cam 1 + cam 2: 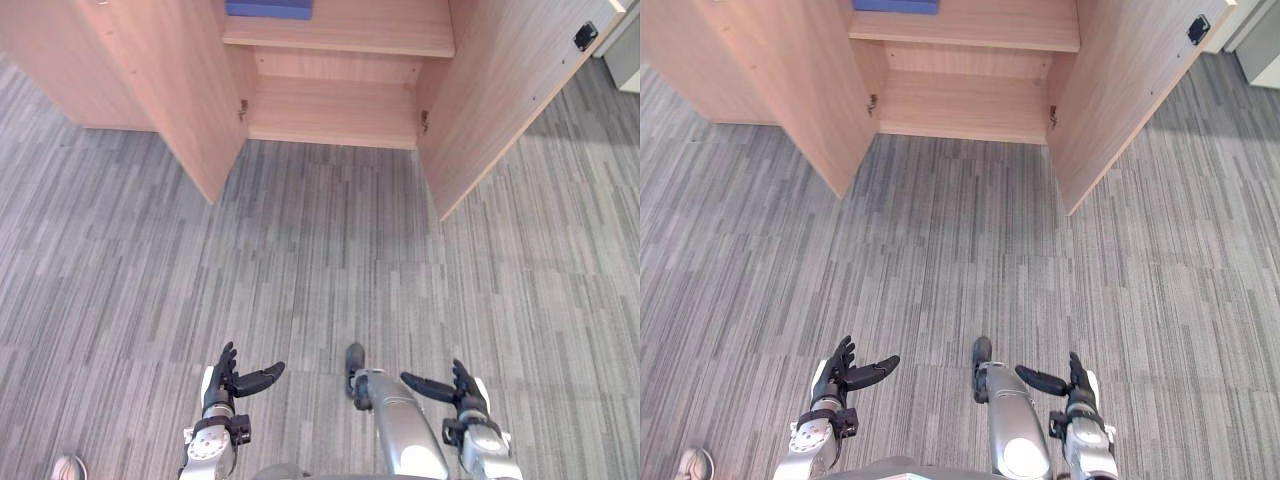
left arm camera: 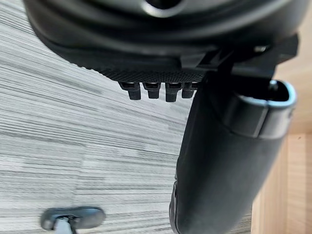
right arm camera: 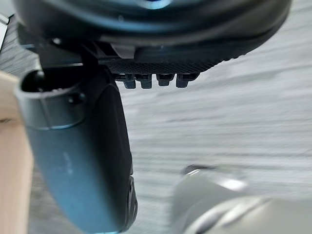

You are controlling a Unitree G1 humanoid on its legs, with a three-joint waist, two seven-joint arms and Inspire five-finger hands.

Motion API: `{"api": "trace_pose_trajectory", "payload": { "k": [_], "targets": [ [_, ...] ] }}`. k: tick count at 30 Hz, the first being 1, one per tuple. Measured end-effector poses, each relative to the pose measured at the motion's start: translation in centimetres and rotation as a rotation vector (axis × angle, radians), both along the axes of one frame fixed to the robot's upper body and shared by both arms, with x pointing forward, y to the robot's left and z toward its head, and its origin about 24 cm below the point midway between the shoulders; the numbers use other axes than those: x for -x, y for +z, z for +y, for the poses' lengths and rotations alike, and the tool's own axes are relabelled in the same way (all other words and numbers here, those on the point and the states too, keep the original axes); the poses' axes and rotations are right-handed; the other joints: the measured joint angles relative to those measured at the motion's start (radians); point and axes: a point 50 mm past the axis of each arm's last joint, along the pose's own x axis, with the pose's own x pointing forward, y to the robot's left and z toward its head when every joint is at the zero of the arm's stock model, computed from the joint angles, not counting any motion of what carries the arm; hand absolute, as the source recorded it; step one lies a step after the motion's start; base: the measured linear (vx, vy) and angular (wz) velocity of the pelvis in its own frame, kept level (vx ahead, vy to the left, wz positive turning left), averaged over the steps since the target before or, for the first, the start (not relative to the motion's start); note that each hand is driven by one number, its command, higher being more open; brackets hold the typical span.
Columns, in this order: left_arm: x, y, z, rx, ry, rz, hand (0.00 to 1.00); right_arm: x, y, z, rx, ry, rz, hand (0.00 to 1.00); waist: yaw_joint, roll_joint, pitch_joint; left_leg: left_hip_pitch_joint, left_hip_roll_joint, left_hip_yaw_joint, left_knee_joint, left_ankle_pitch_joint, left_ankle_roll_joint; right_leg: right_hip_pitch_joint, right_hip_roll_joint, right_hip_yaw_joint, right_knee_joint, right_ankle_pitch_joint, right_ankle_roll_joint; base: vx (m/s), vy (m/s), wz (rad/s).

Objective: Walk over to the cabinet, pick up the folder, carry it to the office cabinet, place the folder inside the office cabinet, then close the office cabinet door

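Observation:
A blue folder (image 1: 268, 8) lies on the upper shelf of the light wooden office cabinet (image 1: 335, 110), at the top of the eye views. Both cabinet doors stand wide open: the left door (image 1: 170, 90) and the right door (image 1: 510, 95), which bears a small black handle (image 1: 586, 35). My left hand (image 1: 228, 382) hangs low at the bottom left, fingers straight, thumb out, holding nothing. My right hand (image 1: 458, 388) hangs at the bottom right, likewise open and empty. Both hands are far from the cabinet, over the carpet.
Grey striped carpet (image 1: 330, 260) covers the floor between me and the cabinet. A person's shoe (image 1: 68, 467) shows at the bottom left corner. A pale piece of furniture (image 1: 625, 50) stands at the far right beyond the right door.

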Motion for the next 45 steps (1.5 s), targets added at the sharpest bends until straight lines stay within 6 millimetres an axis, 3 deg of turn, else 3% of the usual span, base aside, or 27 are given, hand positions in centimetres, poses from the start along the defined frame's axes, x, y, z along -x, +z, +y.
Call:
{"api": "trace_pose_trajectory", "payload": {
  "k": [1, 3, 4, 6, 8, 9, 10, 11, 12, 14, 15, 16, 19, 21, 23, 24, 25, 26, 27, 28, 30, 32, 34, 36, 38, 40, 45],
  "targets": [
    [0.4, -0.1, 0.0, 0.01, 0.005, 0.006, 1.0, -0.1, -0.1, 0.8, -0.014, 0.025, 0.001, 1.0, 0.011, 0.0, 0.014, -0.09, 0.065, 0.038, 0.262, -0.033, 0.025, 0.123, 0.039, 0.009, -0.074, -0.015, -0.009, 0.71, -0.176, -0.21],
    [0.4, -0.1, 0.1, 0.011, 0.01, 0.002, 1.0, -0.5, 0.1, 1.9, -0.044, 0.029, -0.025, 1.0, 0.055, -0.028, 0.031, -0.22, 0.12, 0.105, 0.452, -0.109, 0.076, 0.287, 0.065, 0.048, -0.175, -0.027, -0.021, 0.66, -0.127, -0.44],
    [0.2, 0.2, 0.0, 0.013, 0.005, -0.014, 1.0, -1.0, 0.5, 2.1, -0.048, 0.033, -0.059, 1.0, 0.07, -0.044, 0.036, -0.313, 0.125, 0.147, 0.433, -0.141, 0.116, 0.373, 0.064, 0.074, -0.252, -0.028, -0.022, 0.61, -0.075, -0.47],
    [-0.1, 0.4, -0.1, 0.02, -0.009, -0.028, 1.0, -1.9, 1.2, 1.9, -0.038, 0.036, -0.101, 1.0, 0.088, -0.052, 0.034, -0.43, 0.091, 0.168, 0.209, -0.163, 0.127, 0.46, 0.052, 0.11, -0.336, -0.028, -0.019, 0.66, -0.013, -0.56],
    [-0.3, 0.5, 0.0, 0.018, -0.012, -0.035, 1.0, -2.6, 1.5, 1.6, -0.027, 0.037, -0.116, 1.0, 0.108, -0.06, 0.038, -0.487, 0.032, 0.132, -0.118, -0.112, 0.11, 0.527, 0.025, 0.161, -0.38, -0.057, 0.018, 0.62, 0.076, -0.78],
    [0.0, 0.4, -0.1, 0.019, -0.008, -0.028, 1.0, -2.7, 1.6, 1.2, -0.017, 0.028, -0.115, 1.0, 0.119, -0.046, 0.031, -0.492, 0.014, 0.089, -0.361, -0.025, 0.088, 0.57, 0.023, 0.193, -0.405, -0.073, 0.041, 0.79, 0.241, -0.99],
    [0.2, 0.3, 0.1, 0.012, -0.006, -0.016, 1.0, -2.1, 1.1, 0.9, -0.016, 0.009, -0.087, 1.0, 0.129, -0.052, 0.024, -0.48, 0.001, 0.065, -0.38, 0.142, 0.124, 0.621, 0.01, 0.23, -0.414, -0.102, 0.077, 0.83, 0.283, -0.94],
    [0.3, 0.2, 0.2, 0.007, -0.005, -0.008, 1.0, -1.8, 0.9, 0.9, -0.017, 0.006, -0.074, 1.0, 0.129, -0.061, 0.013, -0.473, -0.017, 0.059, -0.381, 0.185, 0.178, 0.629, -0.007, 0.235, -0.403, -0.11, 0.089, 0.71, 0.279, -0.54],
    [0.0, 0.3, 0.4, -0.004, -0.011, -0.013, 1.0, -1.5, 0.7, 1.0, -0.023, 0.002, -0.064, 1.0, 0.118, -0.088, -0.006, -0.469, -0.044, 0.065, -0.372, 0.151, 0.203, 0.598, -0.049, 0.234, -0.339, -0.123, 0.104, 0.57, 0.232, -0.02],
    [-0.4, 0.5, 0.2, -0.008, -0.027, -0.025, 1.0, -0.9, 0.1, 0.8, -0.031, -0.024, -0.034, 1.0, 0.097, -0.099, -0.006, -0.423, -0.067, 0.088, -0.335, 0.073, 0.222, 0.494, -0.082, 0.257, -0.027, -0.135, 0.149, 0.67, 0.267, -0.08],
    [-0.2, 0.3, 0.3, -0.014, -0.031, -0.014, 1.0, -0.3, -0.3, 1.0, -0.041, -0.037, -0.01, 1.0, 0.093, -0.113, -0.006, -0.341, -0.092, 0.105, -0.335, 0.019, 0.235, 0.415, -0.115, 0.264, 0.239, -0.092, 0.256, 0.63, 0.229, -0.22],
    [-0.1, 0.3, 0.3, -0.016, -0.032, -0.008, 1.0, 0.3, -0.5, 1.0, -0.042, -0.039, 0.006, 1.0, 0.082, -0.111, -0.005, -0.251, -0.107, 0.105, -0.346, -0.025, 0.248, 0.339, -0.139, 0.25, 0.477, -0.094, 0.259, 0.61, 0.203, -0.15],
    [-0.2, 0.5, 0.8, -0.038, -0.037, -0.017, 1.0, 0.3, -0.7, 2.0, -0.054, 0.005, 0.012, 1.0, 0.057, -0.096, -0.008, -0.063, -0.106, 0.094, -0.454, -0.047, 0.25, 0.198, -0.152, 0.151, 0.603, -0.157, 0.151, 0.55, 0.1, -0.02],
    [-1.0, 1.2, 1.4, -0.06, -0.045, -0.048, 1.0, 0.0, -0.6, 2.5, -0.058, 0.021, 0.003, 1.0, 0.045, -0.085, -0.001, 0.018, -0.078, 0.085, -0.506, -0.059, 0.235, 0.105, -0.125, 0.083, 0.43, -0.183, 0.113, 0.53, -0.05, 0.21],
    [-1.4, 1.4, 1.6, -0.061, -0.04, -0.062, 1.0, -0.1, -0.6, 2.5, -0.058, 0.022, 0.003, 1.0, 0.045, -0.084, 0.0, 0.054, -0.057, 0.075, -0.509, -0.063, 0.229, 0.068, -0.086, 0.07, 0.141, -0.149, 0.121, 0.49, -0.123, 0.32],
    [-1.3, 1.4, 1.7, -0.065, -0.04, -0.062, 1.0, 0.2, -0.7, 2.4, -0.057, 0.019, 0.01, 1.0, 0.045, -0.091, -0.006, 0.076, -0.053, 0.068, -0.507, -0.079, 0.201, 0.083, -0.064, 0.082, -0.062, -0.061, 0.116, 0.52, -0.155, 0.46],
    [-0.9, 1.3, 2.0, -0.076, -0.041, -0.054, 1.0, 1.4, -1.2, 2.2, -0.055, 0.01, 0.04, 1.0, 0.046, -0.117, -0.021, 0.109, -0.07, 0.052, -0.496, -0.127, 0.136, 0.095, -0.06, 0.119, -0.241, 0.152, 0.094, 0.54, -0.184, 0.52],
    [-0.6, 1.0, 2.0, -0.072, -0.04, -0.039, 1.0, 1.8, -1.3, 2.0, -0.049, 0.006, 0.052, 1.0, 0.042, -0.121, -0.024, 0.126, -0.072, 0.034, -0.482, -0.156, 0.118, 0.092, -0.069, 0.134, -0.219, 0.236, 0.061, 0.5, -0.167, 0.5],
    [-0.4, 0.4, 0.8, -0.033, -0.035, -0.011, 1.0, 1.9, -1.4, 1.0, -0.027, 0.0, 0.079, 1.0, 0.041, -0.07, -0.039, 0.104, -0.023, 0.02, -0.401, -0.17, 0.096, 0.077, -0.046, 0.106, -0.124, 0.147, 0.051, 0.48, -0.197, 0.37],
    [-0.4, 0.3, 0.5, -0.022, -0.036, -0.013, 1.0, 2.1, -1.4, 0.9, -0.026, -0.008, 0.079, 1.0, 0.043, -0.066, -0.039, 0.087, -0.014, 0.021, -0.341, -0.168, 0.093, 0.084, -0.048, 0.098, -0.111, 0.113, 0.056, 0.44, -0.19, 0.38],
    [-0.2, 0.2, -0.7, 0.018, -0.025, -0.019, 1.0, 2.9, -1.5, 0.8, -0.028, -0.022, 0.082, 1.0, 0.045, -0.039, -0.03, -0.059, 0.094, 0.038, 0.081, -0.104, 0.054, 0.204, -0.021, 0.052, -0.122, 0.038, 0.039, 0.48, -0.253, 0.46],
    [0.3, 0.4, -1.0, 0.025, -0.02, -0.028, 1.0, 3.6, -1.6, 1.2, -0.043, -0.037, 0.084, 1.0, 0.065, -0.045, -0.037, -0.115, 0.156, 0.092, 0.211, -0.138, 0.059, 0.274, -0.002, 0.047, -0.162, 0.025, 0.026, 0.34, -0.155, 0.03],
    [-0.1, 1.0, -1.5, 0.033, -0.037, -0.062, 1.0, 2.9, -0.9, 0.9, -0.045, -0.067, 0.031, 1.0, 0.074, -0.05, -0.046, -0.177, 0.153, 0.141, 0.056, -0.167, 0.083, 0.347, -0.006, 0.053, -0.234, 0.028, 0.031, 0.38, -0.102, -0.08],
    [-0.6, 1.7, -1.5, 0.034, -0.039, -0.101, 1.0, 2.1, -0.6, 0.4, -0.04, -0.089, 0.011, 1.0, 0.076, -0.043, -0.05, -0.174, 0.115, 0.115, -0.175, -0.154, 0.075, 0.369, -0.008, 0.065, -0.255, 0.03, 0.035, 0.37, 0.014, -0.2],
    [-1.8, 3.6, -1.5, 0.037, -0.039, -0.199, 1.0, 2.1, -0.4, -0.4, -0.033, -0.124, 0.001, 1.0, 0.076, -0.023, -0.057, -0.159, 0.078, 0.079, -0.437, 0.051, 0.082, 0.384, 0.001, 0.076, -0.27, 0.019, 0.059, 0.27, 0.123, -0.2],
    [-2.3, 4.4, -1.2, 0.021, -0.046, -0.238, 1.0, 2.7, -0.9, -0.3, -0.042, -0.143, 0.025, 1.0, 0.078, -0.038, -0.067, -0.136, 0.06, 0.077, -0.467, 0.059, 0.085, 0.391, -0.015, 0.086, -0.274, 0.016, 0.071, 0.17, 0.109, 0.0],
    [-3.2, 10.2, 0.0, -0.153, -0.097, -0.489, 1.0, 4.7, -1.7, -0.1, -0.054, -0.16, 0.083, 1.0, 0.077, -0.038, -0.08, -0.063, -0.01, 0.082, -0.59, 0.082, 0.113, 0.435, -0.069, 0.082, -0.326, 0.009, 0.108, 0.14, 0.118, 0.09]
  ]
}}
